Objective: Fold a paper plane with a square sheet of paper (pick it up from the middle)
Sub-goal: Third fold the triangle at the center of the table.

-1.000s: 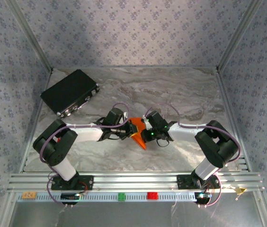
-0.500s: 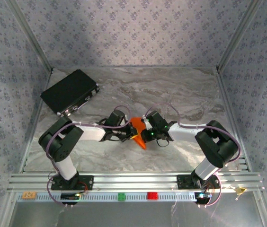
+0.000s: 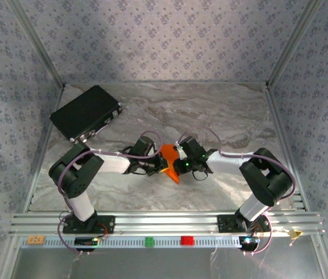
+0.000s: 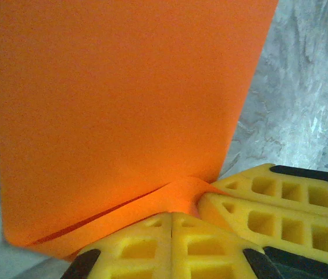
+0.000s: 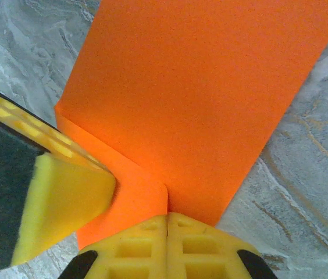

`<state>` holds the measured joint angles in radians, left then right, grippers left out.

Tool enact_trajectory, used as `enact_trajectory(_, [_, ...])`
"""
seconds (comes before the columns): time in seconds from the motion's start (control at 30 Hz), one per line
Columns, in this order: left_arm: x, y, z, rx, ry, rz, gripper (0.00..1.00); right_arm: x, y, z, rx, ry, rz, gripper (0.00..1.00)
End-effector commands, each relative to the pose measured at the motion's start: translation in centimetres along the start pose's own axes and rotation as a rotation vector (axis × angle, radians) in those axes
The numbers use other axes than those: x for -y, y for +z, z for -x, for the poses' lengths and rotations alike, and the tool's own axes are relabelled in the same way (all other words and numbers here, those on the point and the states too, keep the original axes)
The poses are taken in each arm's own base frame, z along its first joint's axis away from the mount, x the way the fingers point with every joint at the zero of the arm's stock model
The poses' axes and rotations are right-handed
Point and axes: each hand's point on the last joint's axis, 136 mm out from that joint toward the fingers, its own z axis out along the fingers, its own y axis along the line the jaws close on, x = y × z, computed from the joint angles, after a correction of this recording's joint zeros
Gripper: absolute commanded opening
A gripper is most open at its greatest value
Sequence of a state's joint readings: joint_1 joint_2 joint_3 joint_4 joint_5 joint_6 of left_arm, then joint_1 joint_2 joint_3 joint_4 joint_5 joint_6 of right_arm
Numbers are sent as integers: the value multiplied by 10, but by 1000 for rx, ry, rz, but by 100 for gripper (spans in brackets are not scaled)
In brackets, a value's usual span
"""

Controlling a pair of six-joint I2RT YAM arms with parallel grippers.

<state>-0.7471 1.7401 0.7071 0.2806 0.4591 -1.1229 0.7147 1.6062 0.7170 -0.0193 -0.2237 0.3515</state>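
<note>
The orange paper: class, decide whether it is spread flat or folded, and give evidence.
Folded: the orange paper shows a crease with a doubled layer, where the left pincer and right pincer pinch it.

Overhead view: even, diffuse lighting from above, faint shadows, mild sheen on the marbled surface (image 3: 222, 110). Wrist views: bright and saturated; orange paper (image 4: 117, 99) grainy, its lower left edge blurred; nearest pincer fingers (image 4: 152, 250) soft-focused.
</note>
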Motion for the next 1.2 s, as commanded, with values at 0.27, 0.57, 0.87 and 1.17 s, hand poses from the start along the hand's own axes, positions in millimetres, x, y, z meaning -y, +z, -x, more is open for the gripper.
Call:
enact_trajectory(0.27, [-28,13,-10,-39,10,104,0,8,-2,-4,-15,24,-32,5])
enact_trajectory(0.57, [-25,11,-9,-31,27,108,0,-1,-37,23,72,93,39,29])
enact_trajectory(0.87, [-23,10,-7,-27,26,107,0,-37,-52,16,44,174,280,25])
enact_trajectory(1.17, [-23,11,-8,-28,27,107,0,-59,-29,-11,-70,138,306,7])
